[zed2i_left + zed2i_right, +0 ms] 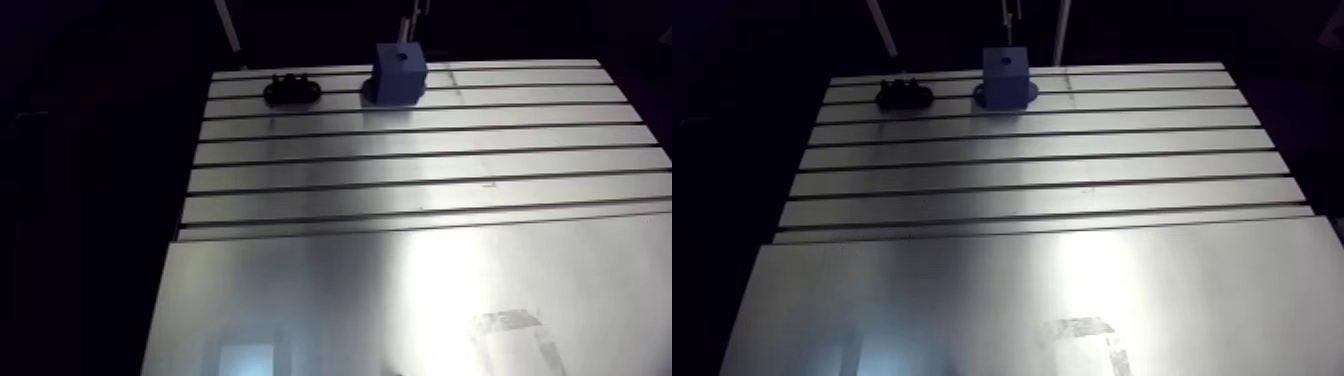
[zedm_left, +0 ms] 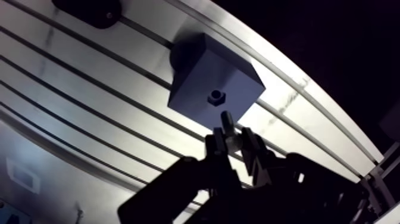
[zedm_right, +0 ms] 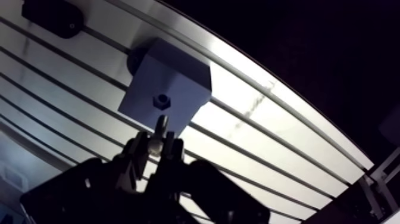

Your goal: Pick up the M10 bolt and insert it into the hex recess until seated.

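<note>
We are seeing the bolt (image 2: 227,124) pinched in the claw (image 2: 234,146): the two fingers are pressing on its near end while the rest of the shank is sticking out ahead of them. The free end is pointing at the hex recess (image 2: 216,96) in the top face of the blue block (image 2: 202,71) and is sitting just short of that hole, not inside it (whether it is touching the face we cannot tell). The block is standing upright on a dark round foot near the far edge of the slotted table (image 1: 420,190). Beside the block, over the same slot and clearly apart from it, a low black holder (image 1: 292,91) is lying flat.
</note>
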Motion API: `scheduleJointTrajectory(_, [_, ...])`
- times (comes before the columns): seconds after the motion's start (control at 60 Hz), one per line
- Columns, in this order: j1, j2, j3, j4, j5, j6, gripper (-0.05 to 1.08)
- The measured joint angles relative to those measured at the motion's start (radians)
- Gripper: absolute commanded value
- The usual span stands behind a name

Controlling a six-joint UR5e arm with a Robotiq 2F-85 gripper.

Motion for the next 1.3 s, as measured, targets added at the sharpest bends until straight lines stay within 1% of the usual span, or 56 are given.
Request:
scheduleJointTrajectory(0.367, [0.003, 0.0, 0.027, -0.043, 0.0, 0.005, 0.86])
scheduleJointTrajectory(0.55, [0.006, -0.002, 0.041, -0.067, 0.004, 0.006, 0.86])
scheduleJointTrajectory(0.8, [0.004, -0.003, 0.051, -0.076, 0.008, 0.005, 0.86])
scheduleJointTrajectory(1.3, [0.002, -0.005, 0.065, -0.08, 0.01, 0.005, 0.86])
